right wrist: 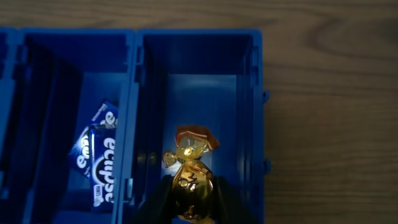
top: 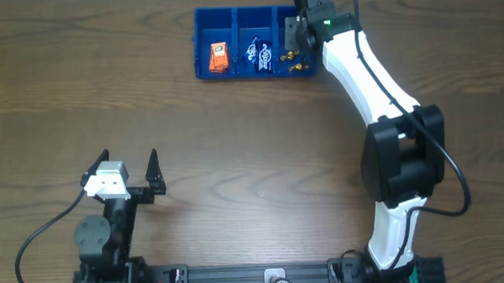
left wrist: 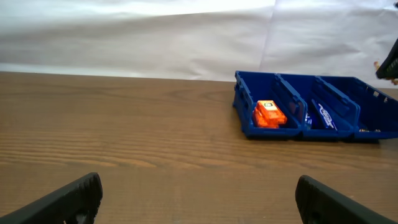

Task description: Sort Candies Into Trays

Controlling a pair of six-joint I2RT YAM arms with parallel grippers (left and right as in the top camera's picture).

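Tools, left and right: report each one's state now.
Left tool: open, holding nothing.
Right tool: shut on a gold-wrapped candy over the blue tray's end compartment.

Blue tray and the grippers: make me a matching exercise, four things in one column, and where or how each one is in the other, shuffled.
1. orange candy
2. blue packets
3. gold candy
4. left gripper

A. held by the right gripper over an end compartment of the blue tray
B. open, over bare table
C. middle compartment
D. end compartment farthest from the right gripper

Pairs: 1-D, 2-C, 3-A, 4-B.
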